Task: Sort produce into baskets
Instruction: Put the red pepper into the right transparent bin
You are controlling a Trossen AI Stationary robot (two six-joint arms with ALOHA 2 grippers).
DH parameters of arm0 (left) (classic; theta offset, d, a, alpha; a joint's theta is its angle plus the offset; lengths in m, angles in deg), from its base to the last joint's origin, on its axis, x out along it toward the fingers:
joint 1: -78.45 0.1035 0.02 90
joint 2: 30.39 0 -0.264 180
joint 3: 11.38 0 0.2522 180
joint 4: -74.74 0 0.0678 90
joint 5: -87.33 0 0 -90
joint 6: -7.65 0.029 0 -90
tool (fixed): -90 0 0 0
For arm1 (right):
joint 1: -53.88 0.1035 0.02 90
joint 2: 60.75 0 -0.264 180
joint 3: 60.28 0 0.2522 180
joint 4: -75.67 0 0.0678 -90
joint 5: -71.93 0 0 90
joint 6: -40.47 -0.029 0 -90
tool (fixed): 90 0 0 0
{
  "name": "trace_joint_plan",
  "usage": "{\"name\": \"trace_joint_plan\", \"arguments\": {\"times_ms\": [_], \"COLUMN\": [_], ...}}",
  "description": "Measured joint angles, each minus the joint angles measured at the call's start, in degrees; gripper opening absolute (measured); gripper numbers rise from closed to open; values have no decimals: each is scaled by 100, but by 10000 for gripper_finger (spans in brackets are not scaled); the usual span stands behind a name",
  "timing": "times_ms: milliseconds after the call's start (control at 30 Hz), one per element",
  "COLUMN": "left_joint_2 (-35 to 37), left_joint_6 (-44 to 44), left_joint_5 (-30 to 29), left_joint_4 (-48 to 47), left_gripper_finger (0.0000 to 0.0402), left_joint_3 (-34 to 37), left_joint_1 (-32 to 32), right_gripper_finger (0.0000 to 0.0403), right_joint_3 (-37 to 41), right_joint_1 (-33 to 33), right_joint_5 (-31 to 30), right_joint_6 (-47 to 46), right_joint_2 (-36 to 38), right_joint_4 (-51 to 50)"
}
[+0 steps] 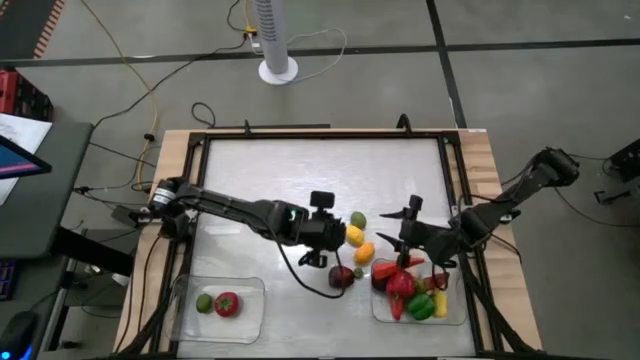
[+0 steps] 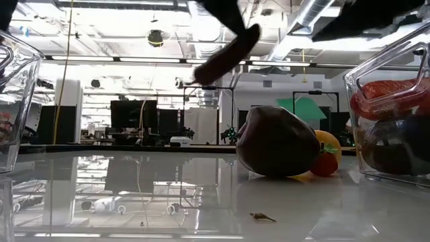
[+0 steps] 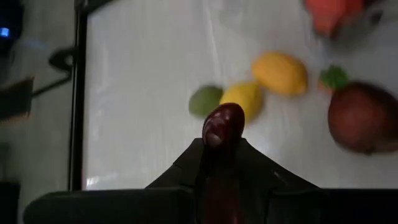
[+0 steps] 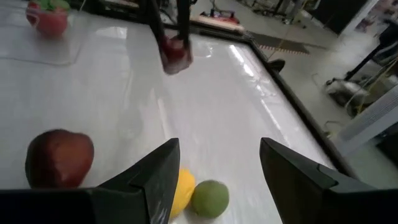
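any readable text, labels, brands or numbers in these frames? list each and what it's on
None readable in any view.
The produce and the two baskets carry no print.
Left gripper, right gripper and the table: no visible markings.
Screens and fixtures in the room behind, low view: too small and blurred to read.

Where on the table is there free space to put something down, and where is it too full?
Free: the far half of the table, beyond both arms, and the near strip between the left basket and right basket. Crowded: the middle right, where loose produce lies, and the heaped right basket. The left basket holds only two pieces.
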Motion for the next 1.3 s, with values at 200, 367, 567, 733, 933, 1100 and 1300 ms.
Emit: {"name": "trace_joint_plan", "arguments": {"times_ms": [200, 367, 567, 733, 933, 1100, 1300], "left_joint_2": [0, 0, 0, 0, 0, 0, 0], "left_joint_6": [591, 1173, 1789, 1959, 2051, 2048, 2130], "left_joint_5": [481, 758, 869, 1265, 1395, 1578, 1805], "left_joint_4": [998, 2135, 3145, 3729, 3802, 3939, 3964], "left_gripper_finger": [48, 48, 48, 48, 48, 48, 48], "left_joint_3": [0, 0, 0, 0, 0, 0, 0], "left_joint_1": [340, 511, 598, 624, 615, 617, 613], "right_gripper_finger": [250, 250, 250, 250, 250, 250, 249], "right_joint_3": [343, 436, 439, 441, 441, 441, 443], "right_joint_1": [-353, -518, -494, -505, -413, -417, -422], "right_joint_5": [213, 275, 165, 11, 100, 182, 537], "right_joint_6": [3, 26, 332, 510, 801, 1005, 1020], "right_joint_2": [19, 17, 17, 17, 15, 13, 11], "right_joint_4": [404, 661, 1144, 1412, 1826, 2131, 2282]}}
